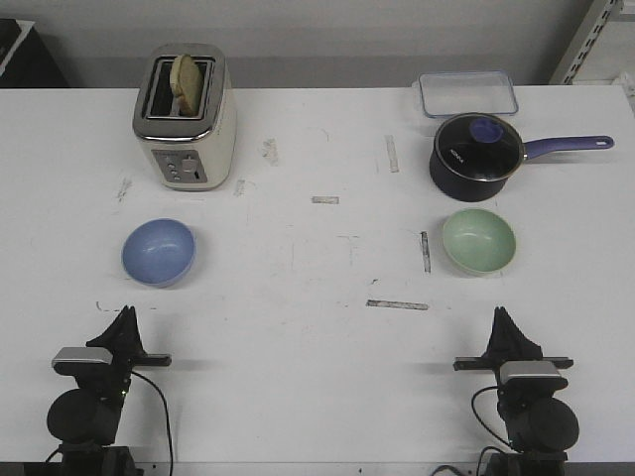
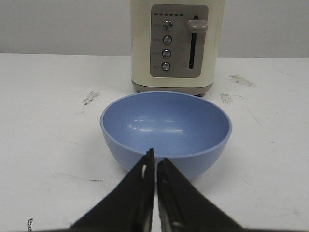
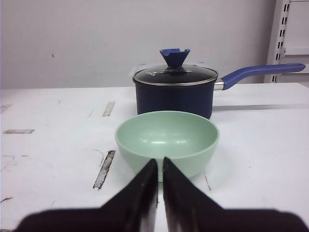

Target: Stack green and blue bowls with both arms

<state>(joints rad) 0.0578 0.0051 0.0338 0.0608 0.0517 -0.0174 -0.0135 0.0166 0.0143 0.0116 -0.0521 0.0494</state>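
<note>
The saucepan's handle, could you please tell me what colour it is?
The saucepan handle is purple-blue, clearest in the right wrist view.

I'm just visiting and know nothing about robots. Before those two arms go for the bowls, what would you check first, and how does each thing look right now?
1. Blue bowl upright and empty: ok.
2. Green bowl upright and empty: ok.
3. Left tool lined up with the blue bowl: ok, but shut, must open.
4. Right tool lined up with the green bowl: ok, also shut.
5. Room around the green bowl: not ok, the saucepan sits close behind it.
6. Toaster clear of the blue bowl: ok.
</note>
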